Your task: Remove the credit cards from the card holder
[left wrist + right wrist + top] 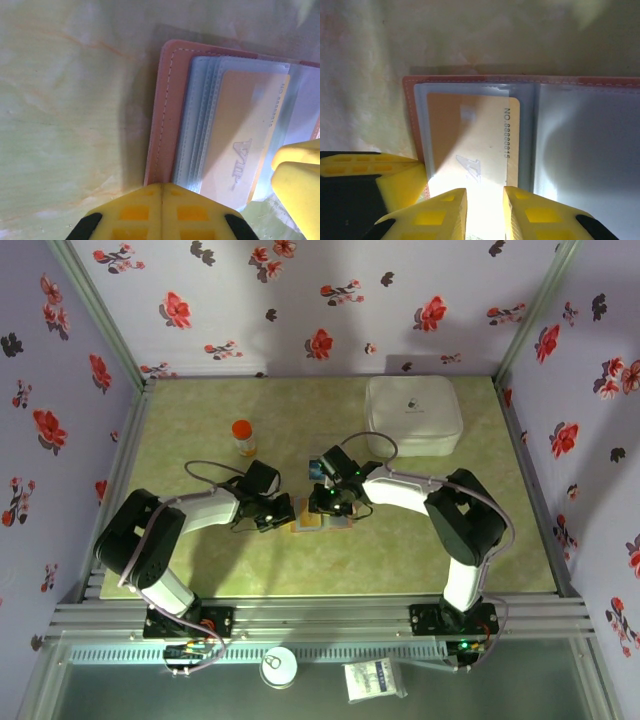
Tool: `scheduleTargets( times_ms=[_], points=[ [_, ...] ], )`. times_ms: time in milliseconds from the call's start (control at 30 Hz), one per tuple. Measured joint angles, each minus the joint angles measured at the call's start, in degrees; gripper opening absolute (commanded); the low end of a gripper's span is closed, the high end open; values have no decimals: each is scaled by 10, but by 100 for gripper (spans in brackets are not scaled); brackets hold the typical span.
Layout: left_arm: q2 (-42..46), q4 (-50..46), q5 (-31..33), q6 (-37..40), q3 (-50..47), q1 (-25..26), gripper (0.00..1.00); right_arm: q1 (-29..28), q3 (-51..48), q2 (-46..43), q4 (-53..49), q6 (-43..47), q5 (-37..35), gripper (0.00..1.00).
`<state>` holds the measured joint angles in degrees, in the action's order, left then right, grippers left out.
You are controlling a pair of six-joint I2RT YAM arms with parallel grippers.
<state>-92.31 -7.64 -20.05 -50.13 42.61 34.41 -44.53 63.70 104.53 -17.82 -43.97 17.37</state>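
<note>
Tan-brown card holder (412, 115), bifold, lying open and flat on the green marbled table (420, 550), between the two grippers. Contents: one yellow-orange credit card (470, 140), tucked in the clear sleeves of the panel nearer the left gripper (162, 202).

Left gripper: fingers pressed together, tips at the holder's tan rim.

Right gripper (485, 210): fingers narrowly apart over the card's near edge; contact cannot be told.

Far side of the table: white rounded box (413, 412) and orange-capped bottle (243, 437).
</note>
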Motion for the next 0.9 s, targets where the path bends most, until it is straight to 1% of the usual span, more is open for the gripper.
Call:
scheduleTargets(
  times_ms=[300, 900],
  points=[
    [0, -6, 1, 10, 1, -4, 1, 0, 0, 10, 0, 0, 0, 24],
    [-4, -25, 3, 24, 12, -9, 1, 0, 0, 1, -18, 9, -37, 24]
  ],
)
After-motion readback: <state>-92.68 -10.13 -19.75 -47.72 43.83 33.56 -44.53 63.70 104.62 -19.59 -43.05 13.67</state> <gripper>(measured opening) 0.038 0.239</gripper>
